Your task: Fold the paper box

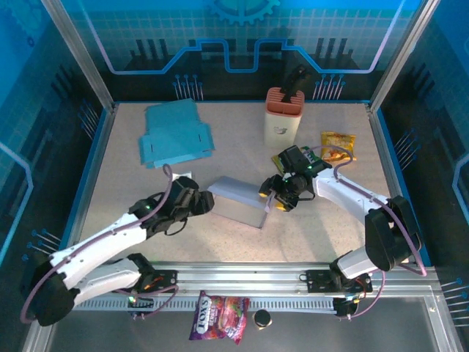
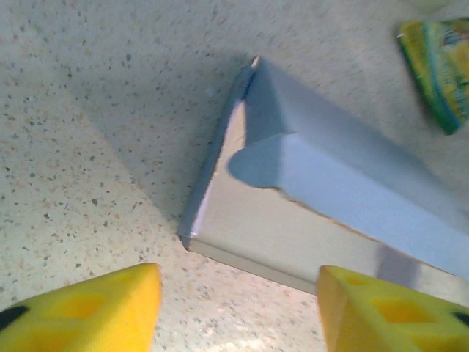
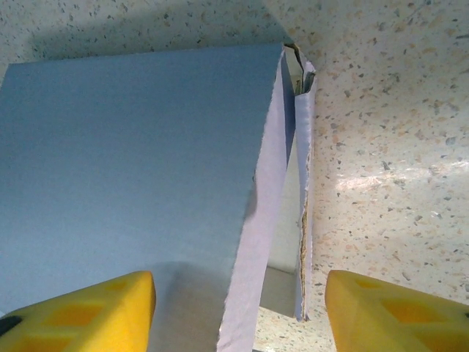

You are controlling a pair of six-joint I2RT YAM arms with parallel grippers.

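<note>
Fingers (image 2: 88,312) of both grippers gape, released: box (image 1: 236,199) lies between, left gripper (image 1: 204,201) at its nine o'clock end, right gripper (image 1: 270,199) at three.

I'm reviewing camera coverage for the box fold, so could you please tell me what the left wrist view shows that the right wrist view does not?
Left wrist: the paper box end-on, a rounded flap at its near corner, and a green-yellow packet beyond. Right wrist: the box's broad blue top panel and an end flap standing ajar, a gap behind it. Shared: the box on the speckled table, yellow fingers spread at the bottom edge, jaws open.
</note>
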